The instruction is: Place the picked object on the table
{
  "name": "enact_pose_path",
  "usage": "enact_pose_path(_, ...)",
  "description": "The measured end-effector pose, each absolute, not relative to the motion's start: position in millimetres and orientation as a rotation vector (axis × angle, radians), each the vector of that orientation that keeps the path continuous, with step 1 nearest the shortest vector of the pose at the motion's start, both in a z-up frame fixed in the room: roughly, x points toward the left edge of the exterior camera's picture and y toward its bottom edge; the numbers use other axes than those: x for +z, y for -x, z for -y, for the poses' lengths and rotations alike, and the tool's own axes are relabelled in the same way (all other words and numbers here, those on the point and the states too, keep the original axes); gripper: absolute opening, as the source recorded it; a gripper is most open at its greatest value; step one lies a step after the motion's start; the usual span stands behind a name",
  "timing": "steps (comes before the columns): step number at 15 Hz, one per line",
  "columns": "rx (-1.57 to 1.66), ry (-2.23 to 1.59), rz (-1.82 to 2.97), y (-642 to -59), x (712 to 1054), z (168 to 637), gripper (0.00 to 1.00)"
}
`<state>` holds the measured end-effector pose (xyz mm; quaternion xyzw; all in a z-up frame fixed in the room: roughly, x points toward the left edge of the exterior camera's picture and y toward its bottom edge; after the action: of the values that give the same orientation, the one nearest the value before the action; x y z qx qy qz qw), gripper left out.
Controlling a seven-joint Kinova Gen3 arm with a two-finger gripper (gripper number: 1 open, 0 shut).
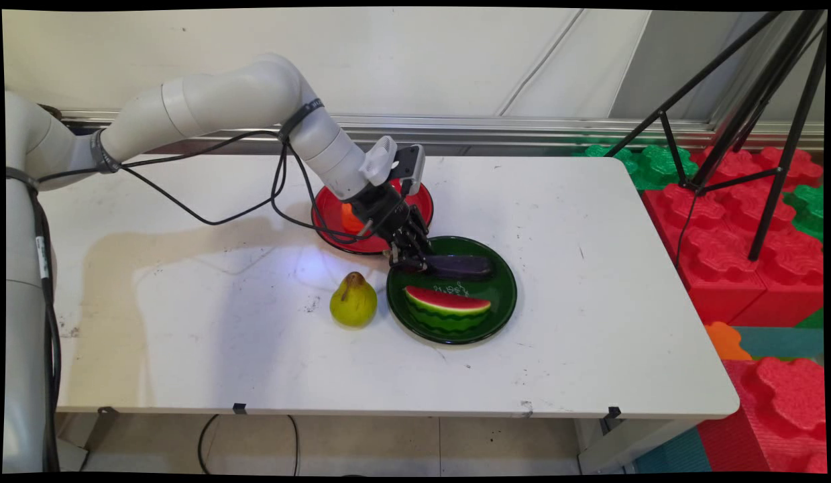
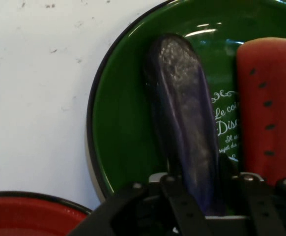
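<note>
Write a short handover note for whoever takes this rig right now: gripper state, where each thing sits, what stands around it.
Gripper: low over the left rim of the green plate, fingers shut at the near end of the purple eggplant; a firm clamp cannot be confirmed.
Eggplant lies flat on the green plate's far half. Watermelon slice lies beside it on the near half, apart from it.
Red plate sits behind, with an orange thing on it, mostly hidden by the arm.
Pear stands upright on the table, left of the green plate.

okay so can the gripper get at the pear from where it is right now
Probably yes. The pear stands alone on bare table left of the green plate, but the gripper is at the eggplant, its fingers shut.
</note>
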<state>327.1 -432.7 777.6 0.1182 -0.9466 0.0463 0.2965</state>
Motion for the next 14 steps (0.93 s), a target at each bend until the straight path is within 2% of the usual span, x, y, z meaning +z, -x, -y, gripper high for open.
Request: enact_pose_path(14, 0.135, -0.343, 2.495, -333.4, 790.9, 427.0, 0.0)
